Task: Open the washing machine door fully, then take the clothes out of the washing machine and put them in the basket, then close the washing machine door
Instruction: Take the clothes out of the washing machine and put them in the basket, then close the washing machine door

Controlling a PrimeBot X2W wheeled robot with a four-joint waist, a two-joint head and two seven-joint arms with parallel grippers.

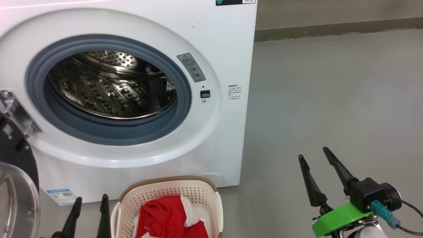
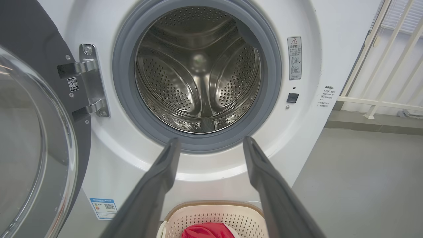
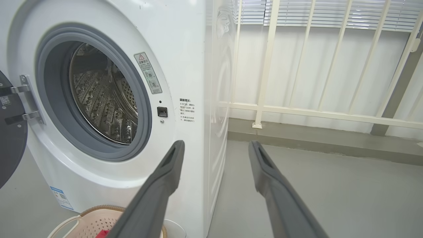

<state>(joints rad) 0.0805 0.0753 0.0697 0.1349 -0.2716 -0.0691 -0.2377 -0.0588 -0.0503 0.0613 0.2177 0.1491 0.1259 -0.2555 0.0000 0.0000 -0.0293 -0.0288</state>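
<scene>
Since the red clothes [image 1: 165, 211] lie in the cream perforated basket [image 1: 168, 181] before the white washing machine [image 1: 214, 49], its black-rimmed glass door [image 1: 16, 185] hangs open at the machine's left, nearest your released left claw [image 1: 91, 197]; right claw [image 1: 313, 152] released too.

washing machine door [image 2: 36, 132] open, red clothes [image 1: 168, 215] in basket [image 1: 165, 193]
</scene>
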